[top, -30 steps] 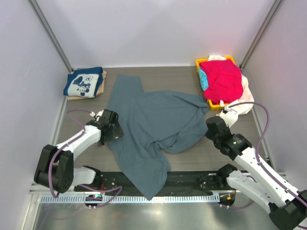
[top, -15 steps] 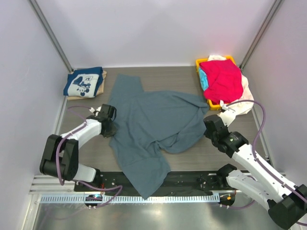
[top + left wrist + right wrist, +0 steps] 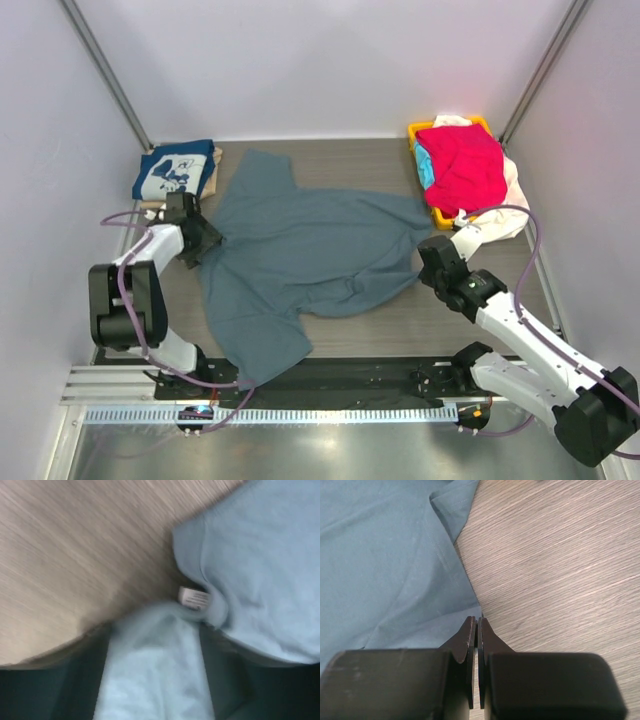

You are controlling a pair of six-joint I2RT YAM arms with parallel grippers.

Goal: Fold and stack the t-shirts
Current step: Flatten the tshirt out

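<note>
The large slate blue-grey t-shirt [image 3: 310, 250] lies spread and rumpled across the middle of the table. My left gripper [image 3: 205, 240] is opening at its left edge; in the left wrist view a bunch of the cloth [image 3: 150, 670] runs between the jaws, with the collar and white tag [image 3: 194, 599] just beyond. My right gripper [image 3: 428, 258] is shut with nothing seen between the jaws, its tips [image 3: 477, 622] at the shirt's right hem [image 3: 385, 555]. A folded navy tee with white cartoon print [image 3: 172, 172] lies on a tan one [image 3: 213, 178] at the back left.
A yellow basket [image 3: 418, 132] at the back right holds a red tee [image 3: 465, 165], a turquoise one [image 3: 424, 168] and a cream one [image 3: 512, 200] hanging over its side. White walls close the sides and back. A black rail [image 3: 400, 375] runs along the near edge.
My left gripper has moved left and toward the back, dragging the slate shirt leftward; its lower part has slid up from the near rail. My right gripper has shifted slightly left.
</note>
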